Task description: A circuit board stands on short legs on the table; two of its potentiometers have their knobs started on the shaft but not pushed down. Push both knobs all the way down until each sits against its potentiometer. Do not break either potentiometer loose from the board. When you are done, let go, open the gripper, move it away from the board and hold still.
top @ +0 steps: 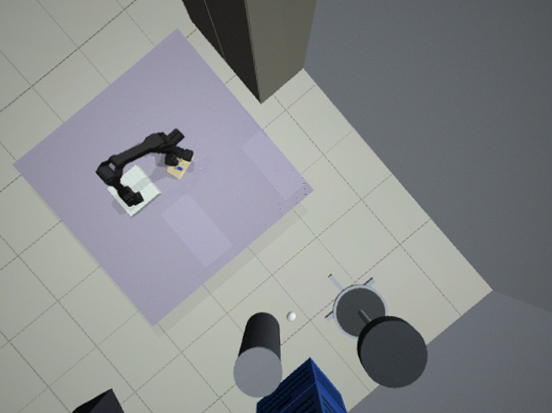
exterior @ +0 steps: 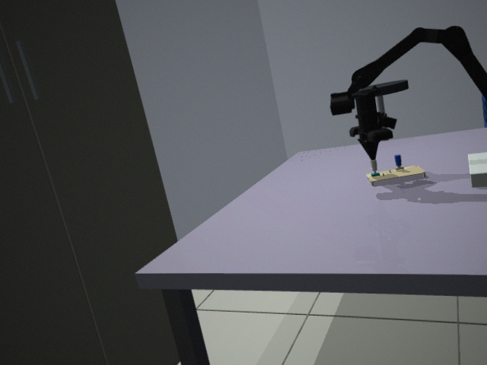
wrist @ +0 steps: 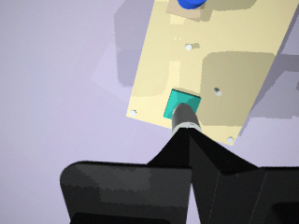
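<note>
The tan circuit board (top: pixel 177 175) (exterior: pixel 411 172) (wrist: pixel 154 70) stands on short legs. A grey knob (exterior: pixel 374 165) (wrist: pixel 185 116) is upright over the teal potentiometer (exterior: pixel 375 174) (wrist: pixel 182 96) near one end; a short piece of shaft shows between them in the exterior view. A blue knob (top: pixel 179 168) (exterior: pixel 398 160) (wrist: pixel 192 3) stands over a brownish potentiometer (wrist: pixel 183 12); its seating is too small to tell. My gripper (exterior: pixel 373 158) (wrist: pixel 185 134) is shut and empty, its joined fingertips on or just above the grey knob's top. The fingertips are hidden in the top view.
Several small pins stand on the board, one (wrist: pixel 188 47) between the potentiometers. A pale block (top: pixel 146 190) (exterior: pixel 478 169) lies under the arm's base side. The lilac table (top: pixel 126 260) (exterior: pixel 275 236) carries everything. A cabinet (top: pixel 276 36) (exterior: pixel 78 176) stands beyond its edge.
</note>
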`<move>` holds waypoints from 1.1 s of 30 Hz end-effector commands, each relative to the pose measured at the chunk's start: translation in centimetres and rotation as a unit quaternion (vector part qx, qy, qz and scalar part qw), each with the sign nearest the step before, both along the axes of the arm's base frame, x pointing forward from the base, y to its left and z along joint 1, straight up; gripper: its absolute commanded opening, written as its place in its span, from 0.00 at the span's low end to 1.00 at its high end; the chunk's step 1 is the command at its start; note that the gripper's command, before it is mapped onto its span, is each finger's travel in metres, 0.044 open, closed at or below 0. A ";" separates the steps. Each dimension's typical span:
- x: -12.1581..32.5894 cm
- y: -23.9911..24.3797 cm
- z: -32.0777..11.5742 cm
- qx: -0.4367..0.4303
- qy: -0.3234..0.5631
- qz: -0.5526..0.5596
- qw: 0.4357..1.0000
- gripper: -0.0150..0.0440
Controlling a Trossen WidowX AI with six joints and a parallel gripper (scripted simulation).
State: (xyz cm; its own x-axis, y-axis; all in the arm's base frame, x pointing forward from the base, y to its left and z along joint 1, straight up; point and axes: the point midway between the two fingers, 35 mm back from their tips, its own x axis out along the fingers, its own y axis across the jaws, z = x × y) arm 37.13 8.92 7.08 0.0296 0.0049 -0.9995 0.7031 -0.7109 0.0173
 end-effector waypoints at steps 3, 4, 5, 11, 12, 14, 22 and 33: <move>0.2 0.1 -0.7 0.003 0.001 -0.002 1.000 0.25; 0.2 0.1 -0.7 0.003 0.001 -0.002 1.000 0.25; 0.2 0.1 -0.7 0.003 0.001 -0.002 1.000 0.25; 0.2 0.1 -1.0 0.003 0.001 -0.002 1.000 0.25; 0.2 0.1 -1.0 0.003 0.001 -0.002 1.000 0.25; 0.2 0.1 -1.0 0.003 0.001 -0.002 1.000 0.25; 0.2 0.1 -1.1 0.003 0.001 -0.002 1.000 0.25; 0.2 0.1 -1.3 0.003 0.001 -0.002 1.000 0.25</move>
